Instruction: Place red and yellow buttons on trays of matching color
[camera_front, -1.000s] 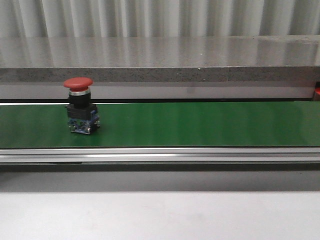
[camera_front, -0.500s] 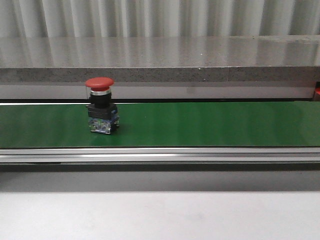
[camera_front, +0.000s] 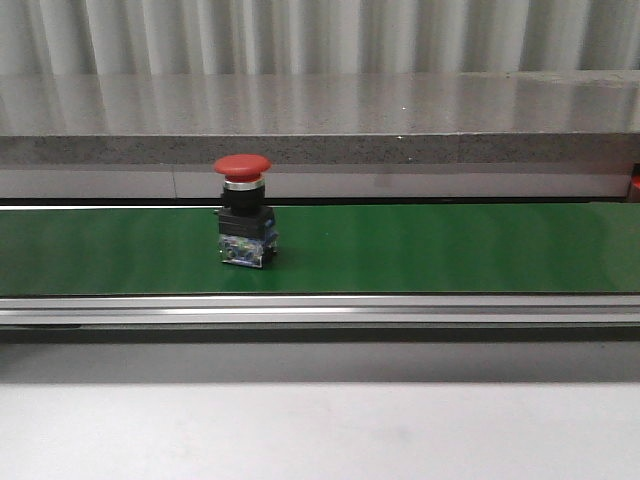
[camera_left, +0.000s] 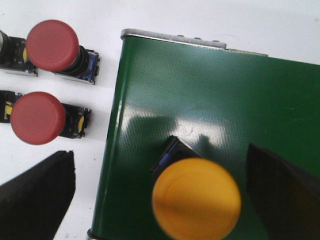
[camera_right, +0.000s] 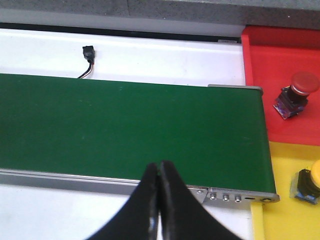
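A red button (camera_front: 243, 225) stands upright on the green belt (camera_front: 450, 250) left of the middle in the front view; no gripper shows there. In the left wrist view a yellow button (camera_left: 196, 200) stands on the belt's end (camera_left: 210, 90), between the wide-apart fingers of my open left gripper (camera_left: 157, 165), touching neither. Two more red buttons (camera_left: 52, 45) (camera_left: 37, 117) lie on the white table beside the belt. My right gripper (camera_right: 159, 167) is shut on nothing over the belt's near rail. Beyond the belt's end, a red tray (camera_right: 265, 60) holds a red button (camera_right: 295, 95), and a yellow tray (camera_right: 280, 220) holds a yellow button (camera_right: 307, 182).
An aluminium rail (camera_front: 320, 312) runs along the belt's near side. A grey stone ledge (camera_front: 320, 120) stands behind the belt. A small black plug with wires (camera_right: 89, 52) lies on the white surface past the belt's far side.
The red button has travelled to the right along the belt, staying upright.
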